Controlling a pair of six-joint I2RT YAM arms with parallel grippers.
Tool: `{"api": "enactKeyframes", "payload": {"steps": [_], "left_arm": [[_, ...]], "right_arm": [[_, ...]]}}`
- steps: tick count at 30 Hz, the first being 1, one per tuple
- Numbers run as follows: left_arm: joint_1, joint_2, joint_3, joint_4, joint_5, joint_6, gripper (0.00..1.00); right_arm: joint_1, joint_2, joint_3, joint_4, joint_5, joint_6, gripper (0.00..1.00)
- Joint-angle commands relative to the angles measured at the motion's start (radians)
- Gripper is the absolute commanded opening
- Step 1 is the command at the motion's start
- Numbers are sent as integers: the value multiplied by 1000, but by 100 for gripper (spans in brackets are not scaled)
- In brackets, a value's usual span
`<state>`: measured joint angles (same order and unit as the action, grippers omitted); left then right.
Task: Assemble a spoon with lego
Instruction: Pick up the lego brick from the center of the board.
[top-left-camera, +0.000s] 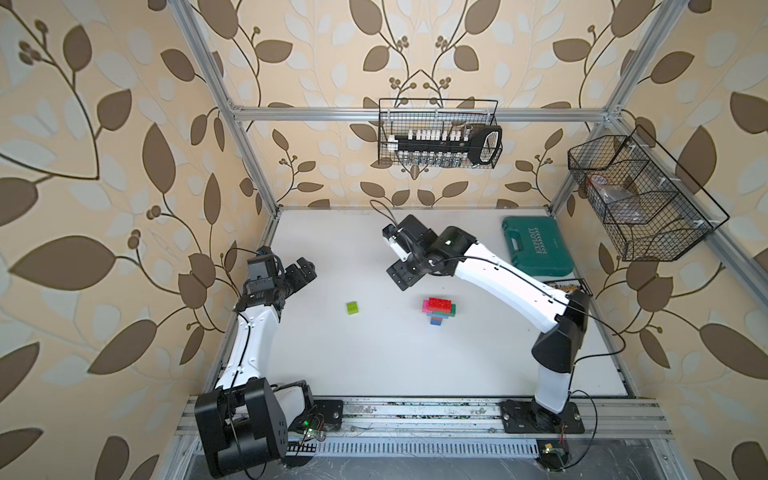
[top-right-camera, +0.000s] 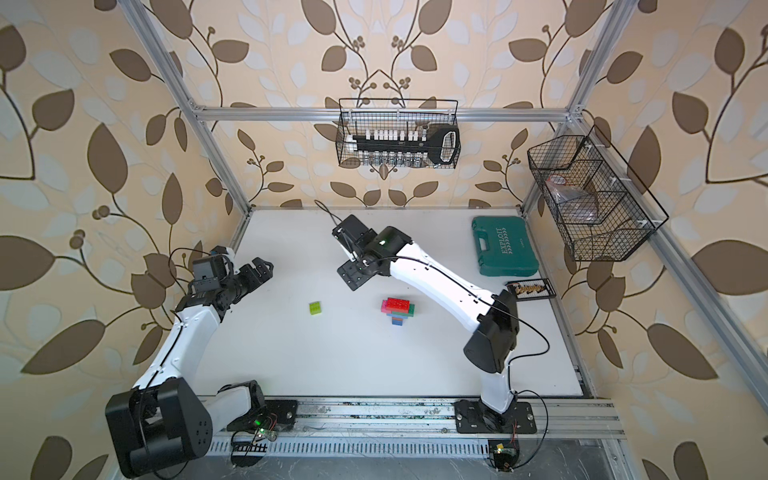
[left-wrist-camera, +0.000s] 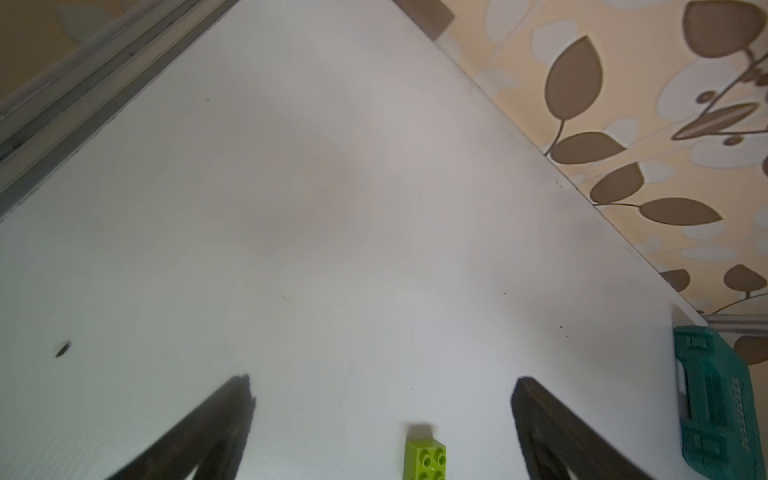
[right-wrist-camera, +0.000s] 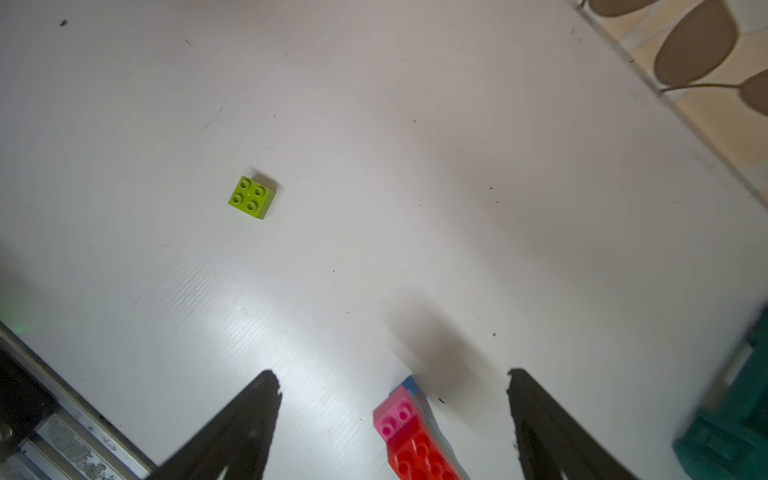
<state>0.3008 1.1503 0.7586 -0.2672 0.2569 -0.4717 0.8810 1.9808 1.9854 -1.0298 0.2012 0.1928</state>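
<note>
Lego brick (top-left-camera: 353, 307) at nine o'clock of the spoon (top-left-camera: 439, 309) is judged light, stiff, slick, best pinched across flat sides; left fingers (left-wrist-camera: 216, 428) and right fingers (right-wrist-camera: 245, 424) are spread, empty.

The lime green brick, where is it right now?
In both top views the lime green brick sits alone on the white table, apart from the colourful brick stack, on that stack's left-arm side.
</note>
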Motion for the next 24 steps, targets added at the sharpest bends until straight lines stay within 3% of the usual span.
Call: {"api": "enactKeyframes", "payload": {"steps": [1,6,10,24], "left_arm": [[86,-14,9,34,64,-64,99],[121,-17,-3,31,42,-53,99],[121,-19,-27,47,60,-60,99],[121,-31,-39,56,76,-57,99]], "right_arm": [[32,140,58,56,-36,192,86],[91,402,273,29,-16,254,83],[108,529,370,31,-62,297,71],[134,601,344,175,-97,346,65]]}}
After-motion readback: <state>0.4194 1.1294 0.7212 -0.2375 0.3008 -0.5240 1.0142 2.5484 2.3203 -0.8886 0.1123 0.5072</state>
